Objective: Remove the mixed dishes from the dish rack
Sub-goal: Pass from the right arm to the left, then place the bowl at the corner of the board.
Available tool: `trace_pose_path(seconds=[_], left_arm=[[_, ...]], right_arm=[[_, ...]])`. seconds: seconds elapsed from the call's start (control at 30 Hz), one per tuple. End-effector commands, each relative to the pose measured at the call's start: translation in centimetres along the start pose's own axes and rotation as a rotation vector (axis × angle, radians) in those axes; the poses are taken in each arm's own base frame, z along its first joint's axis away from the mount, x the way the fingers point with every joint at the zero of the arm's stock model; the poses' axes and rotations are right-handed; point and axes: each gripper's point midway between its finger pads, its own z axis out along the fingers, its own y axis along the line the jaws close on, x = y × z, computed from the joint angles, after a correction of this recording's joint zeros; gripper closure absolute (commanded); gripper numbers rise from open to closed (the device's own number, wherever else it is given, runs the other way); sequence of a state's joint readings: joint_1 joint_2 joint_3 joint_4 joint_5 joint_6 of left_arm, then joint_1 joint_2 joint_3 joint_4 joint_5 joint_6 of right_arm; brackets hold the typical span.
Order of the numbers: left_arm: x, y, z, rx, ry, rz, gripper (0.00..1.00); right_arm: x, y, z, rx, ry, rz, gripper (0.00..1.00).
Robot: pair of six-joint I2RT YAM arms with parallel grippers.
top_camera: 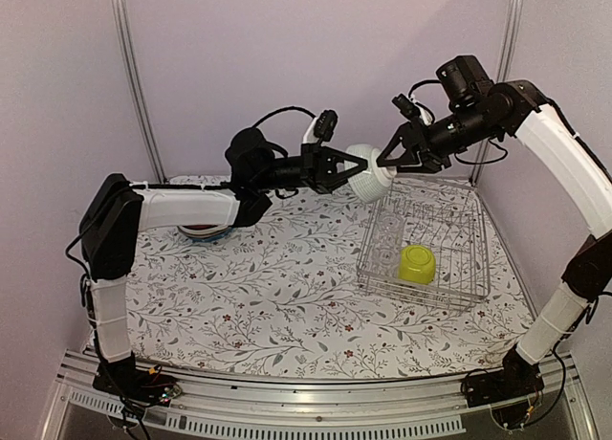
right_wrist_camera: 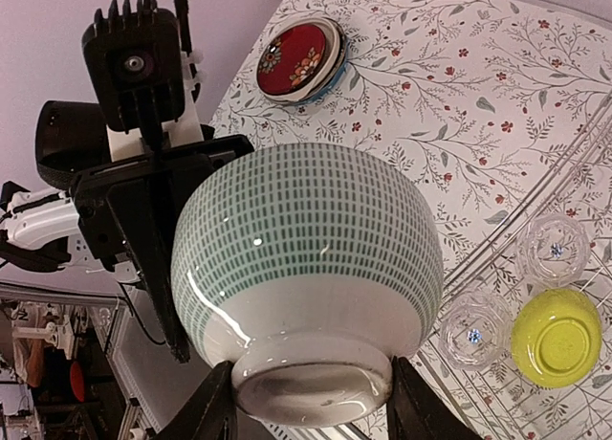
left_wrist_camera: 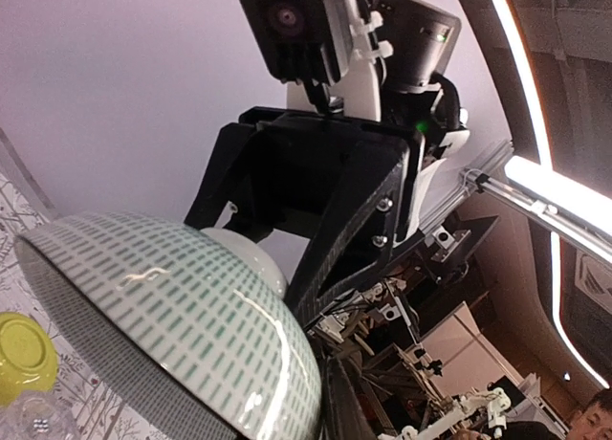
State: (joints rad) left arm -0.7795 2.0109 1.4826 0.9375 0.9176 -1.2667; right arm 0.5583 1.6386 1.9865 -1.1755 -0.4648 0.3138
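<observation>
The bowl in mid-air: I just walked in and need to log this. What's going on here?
Both arms hold the small whitish bowl in mid-air, apparently a handover. The right gripper pinches its foot, and the left gripper is on its rim. The lime-green bowl and clear glasses sit in the dish rack.

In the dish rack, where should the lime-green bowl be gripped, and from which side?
Probably by its raised foot ring, coming straight down from above: the lime-green bowl sits upside down in the dish rack, base up and rim facing down onto the wire.
</observation>
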Motion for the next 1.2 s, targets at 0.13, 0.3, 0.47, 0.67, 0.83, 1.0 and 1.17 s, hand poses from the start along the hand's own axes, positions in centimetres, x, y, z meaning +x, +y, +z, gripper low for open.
trace_pose_path(seconds=[0.13,0.3,0.47,0.67,0.83,1.0,1.17], left_arm=[[0.0,-3.4,0.7,0.116,0.006,0.068,1.0],[-0.3,-3.8,0.4,0.098,0.0,0.087,1.0],[-0.5,-3.3,-0.6,0.025,0.006,0.101,1.0],[-1.7,-1.4,-3.7,-0.131,-0.001,0.098,1.0],[-1.9,1.1,-7.4,-0.421,0.029,0.149,1.0],[-1.6,3.2,-11.5,-0.737,0.09,0.147,1.0],[-1.1,4.5,-16.3,-1.047,0.15,0.15,1.0]], right_arm=[[-1.2,2.1,-1.4,-0.073,-0.087,-0.059,0.67],[-1.3,2.1,-2.1,-0.057,-0.109,-0.069,0.3],[-1.1,1.8,-2.9,-0.024,-0.125,-0.084,0.1],[-0.6,0.8,-3.4,0.034,-0.127,-0.11,0.01],[0.1,-0.8,-3.4,0.1,-0.119,-0.121,0.01],[0.5,-2.5,-4.0,0.182,-0.134,-0.117,0.01],[1.1,-3.8,-4.0,0.225,-0.128,-0.113,0.01]])
